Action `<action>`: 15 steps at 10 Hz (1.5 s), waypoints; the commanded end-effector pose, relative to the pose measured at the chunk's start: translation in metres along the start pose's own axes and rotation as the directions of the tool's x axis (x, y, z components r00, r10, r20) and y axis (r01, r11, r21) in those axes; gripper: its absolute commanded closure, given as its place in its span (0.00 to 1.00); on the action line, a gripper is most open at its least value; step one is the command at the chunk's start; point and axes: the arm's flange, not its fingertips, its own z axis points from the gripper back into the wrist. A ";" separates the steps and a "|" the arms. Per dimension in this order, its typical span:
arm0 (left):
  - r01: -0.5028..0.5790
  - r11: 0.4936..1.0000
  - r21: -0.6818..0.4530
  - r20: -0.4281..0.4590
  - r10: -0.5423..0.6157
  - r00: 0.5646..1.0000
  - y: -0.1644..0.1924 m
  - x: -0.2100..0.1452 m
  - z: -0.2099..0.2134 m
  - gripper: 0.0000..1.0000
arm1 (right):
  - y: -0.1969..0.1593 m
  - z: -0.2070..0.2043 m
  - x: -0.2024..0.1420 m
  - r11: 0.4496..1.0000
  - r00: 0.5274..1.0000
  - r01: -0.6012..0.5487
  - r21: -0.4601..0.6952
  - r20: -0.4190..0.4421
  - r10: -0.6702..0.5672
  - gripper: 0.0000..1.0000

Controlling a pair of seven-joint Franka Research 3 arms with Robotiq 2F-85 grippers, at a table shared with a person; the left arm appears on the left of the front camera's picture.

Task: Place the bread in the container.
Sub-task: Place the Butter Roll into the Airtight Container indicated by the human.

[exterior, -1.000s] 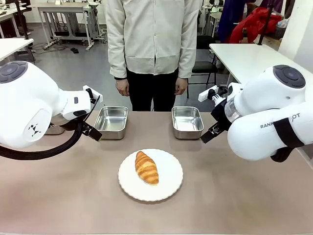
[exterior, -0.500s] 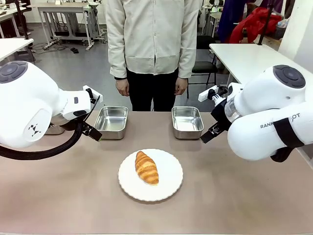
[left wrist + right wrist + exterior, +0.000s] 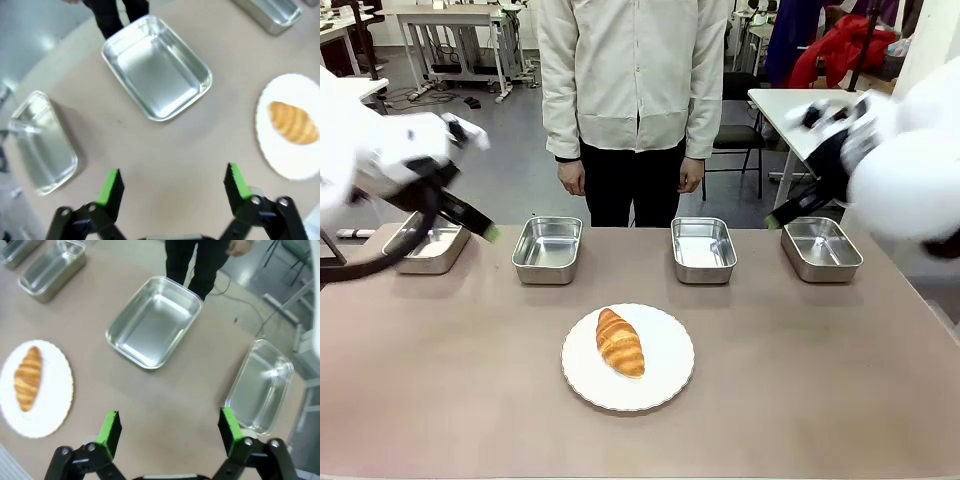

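Croissant (image 3: 620, 342): seen lying on the round white plate (image 3: 665, 378), a little to the robot's left of the plate's centre, with its long axis set diagonally. It is touched by neither gripper and by no hand.

Four stainless-steel pans are set in a row beyond the plate, on the person's side of it. None touches the plate or another pan.
- Far-left pan (image 3: 438, 248): well off to the plate's left, partly covered in the front view by the left arm's black cable.
- Inner-left pan (image 3: 548, 248): beyond the plate's left edge.
- Inner-right pan (image 3: 703, 248): beyond the plate's right edge.
- Far-right pan (image 3: 822, 246): well off to the plate's right.

Bare steel floors are shown in all four pans.

Left gripper (image 3: 172, 177): held in the air to the plate's left, above bare table (image 3: 800, 380) near the two left pans. The jaws are spread wide, and nothing is held between the green pads (image 3: 111, 187). Through the gap only tabletop is seen.

Right gripper (image 3: 169, 421): held in the air to the plate's right, above bare table near the two right pans. The jaws are likewise spread wide, and nothing is gripped.

In the front view both arms are rendered blurred, high above the table and well apart from the plate.

A person is seen standing at the table's far edge, straight beyond the plate. One hand (image 3: 570, 178) and the other hand (image 3: 691, 176) are hung at the sides, clear of the pans.
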 end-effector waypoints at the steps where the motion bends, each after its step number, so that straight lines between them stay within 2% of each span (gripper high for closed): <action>1: 0.075 0.994 -0.078 -0.032 -0.078 0.996 0.064 0.007 0.037 0.00 | -0.047 0.037 0.001 0.998 1.000 -0.017 0.053 0.024 0.016 0.00; 2: 0.144 0.982 -0.121 -0.061 -0.152 0.986 0.092 0.003 0.050 0.00 | -0.070 0.051 -0.005 0.995 0.999 -0.031 0.093 0.041 0.027 0.00; 3: 0.176 0.970 -0.167 -0.050 -0.187 0.981 0.122 -0.004 0.057 0.00 | -0.100 0.064 -0.016 0.992 0.998 -0.033 0.119 0.061 0.025 0.00; 4: 0.221 0.949 -0.224 0.004 -0.226 0.974 0.144 -0.012 0.064 0.00 | -0.123 0.070 -0.025 0.987 0.996 -0.027 0.159 0.093 0.012 0.00; 5: 0.237 0.946 -0.220 0.041 -0.234 0.971 0.155 -0.019 0.070 0.00 | -0.140 0.069 -0.032 0.985 0.992 -0.013 0.174 0.127 -0.009 0.00; 6: 0.277 0.934 -0.226 0.097 -0.262 0.960 0.158 -0.025 0.071 0.00 | -0.145 0.065 -0.036 0.982 0.987 -0.026 0.188 0.158 -0.004 0.00; 7: 0.210 0.961 -0.180 0.004 -0.213 0.977 0.143 -0.024 0.079 0.00 | -0.126 0.079 -0.034 0.994 0.996 0.002 0.110 0.086 -0.012 0.00; 12: 0.230 0.959 -0.168 -0.004 -0.234 0.972 0.146 -0.023 0.077 0.00 | -0.127 0.077 -0.032 0.994 0.996 -0.024 0.108 0.091 0.014 0.00; 13: 0.215 0.953 -0.212 0.057 -0.207 0.977 0.161 -0.027 0.092 0.00 | -0.149 0.084 -0.028 0.983 0.994 -0.031 0.180 0.111 0.011 0.00; 15: 0.191 0.952 -0.239 0.137 -0.162 0.977 0.195 -0.037 0.116 0.00 | -0.190 0.094 -0.027 0.976 0.987 -0.013 0.218 0.161 -0.022 0.00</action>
